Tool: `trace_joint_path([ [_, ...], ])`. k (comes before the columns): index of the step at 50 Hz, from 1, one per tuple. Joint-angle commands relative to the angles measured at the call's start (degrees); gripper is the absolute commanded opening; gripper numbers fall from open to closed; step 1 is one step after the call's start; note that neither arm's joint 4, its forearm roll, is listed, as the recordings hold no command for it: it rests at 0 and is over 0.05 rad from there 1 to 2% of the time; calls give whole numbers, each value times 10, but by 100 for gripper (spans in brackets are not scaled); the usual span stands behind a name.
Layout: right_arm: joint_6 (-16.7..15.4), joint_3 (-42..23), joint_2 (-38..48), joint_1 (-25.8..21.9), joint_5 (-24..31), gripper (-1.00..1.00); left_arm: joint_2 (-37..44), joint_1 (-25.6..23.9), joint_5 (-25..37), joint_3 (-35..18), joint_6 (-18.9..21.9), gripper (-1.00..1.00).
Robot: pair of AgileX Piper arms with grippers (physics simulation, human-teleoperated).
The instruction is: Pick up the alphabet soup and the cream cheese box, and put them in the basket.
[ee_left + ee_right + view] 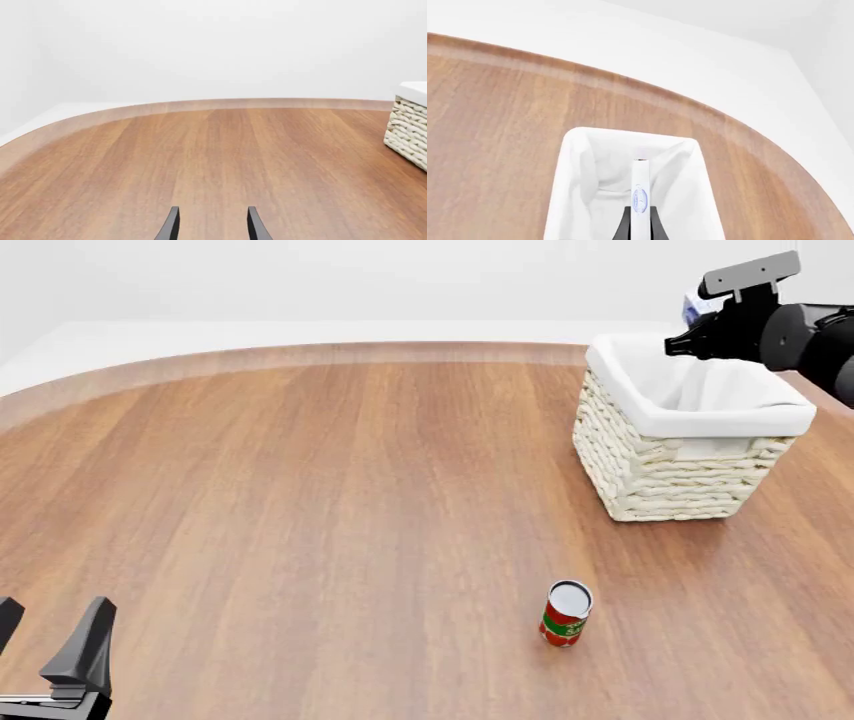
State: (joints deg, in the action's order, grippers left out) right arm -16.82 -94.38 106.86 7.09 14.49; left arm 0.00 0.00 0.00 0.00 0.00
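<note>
My right gripper (pixel 695 318) hangs above the far rim of the woven cream-white basket (pixel 667 475). In the right wrist view the right gripper (pixel 639 222) is shut on the cream cheese box (pixel 639 192), a thin white box with a blue mark seen edge-on, held over the basket's white cloth lining (pixel 584 200). A blue-white bit of the box (pixel 689 308) shows in the front view. My left gripper (pixel 47 635) is open and empty low at the near left; its fingers (pixel 170 227) point over bare table. The alphabet soup is the red-and-green can on the table.
A red-and-green labelled can (pixel 566 613) stands upright on the wooden table (pixel 334 490), nearer than the basket. The basket's corner (pixel 408 125) shows at the edge of the left wrist view. The table's curved far edge (pixel 334 353) meets a white floor.
</note>
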Motion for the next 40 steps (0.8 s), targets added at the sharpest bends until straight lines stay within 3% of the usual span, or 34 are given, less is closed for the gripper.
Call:
trace_joint_path([
  [1,1,-23,13,-2,24,-100,0,0,0,0,0,100],
  [40,-13,-80,63,7,102,-100,0,0,0,0,0,100],
])
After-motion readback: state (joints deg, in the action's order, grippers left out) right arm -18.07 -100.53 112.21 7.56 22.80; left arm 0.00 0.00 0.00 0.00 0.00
